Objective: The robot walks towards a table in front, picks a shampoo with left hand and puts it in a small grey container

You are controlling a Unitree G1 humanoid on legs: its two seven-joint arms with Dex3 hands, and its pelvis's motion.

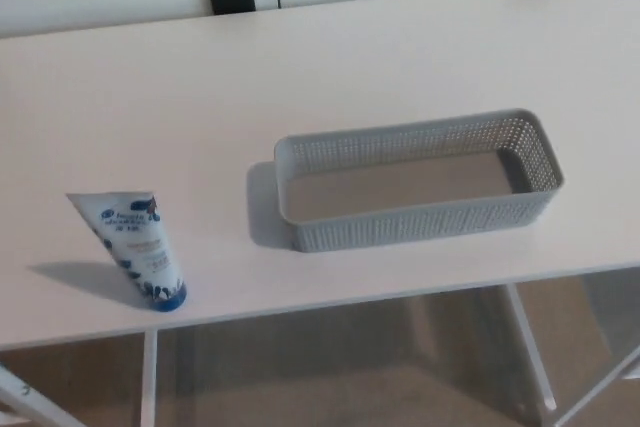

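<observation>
Only blurred blue lettering shows on the shampoo tube (135,250).

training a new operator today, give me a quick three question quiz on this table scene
1. True or false: the white and blue plastic shampoo tube stands cap-down on the white table, outside the grey perforated rectangular plastic container.
2. What is in the container? A) nothing B) the tube C) a black box
3. Fill in: seen from the robot, the tube stands to the container's ____.

Key: 1 true; 2 A; 3 left.
</observation>
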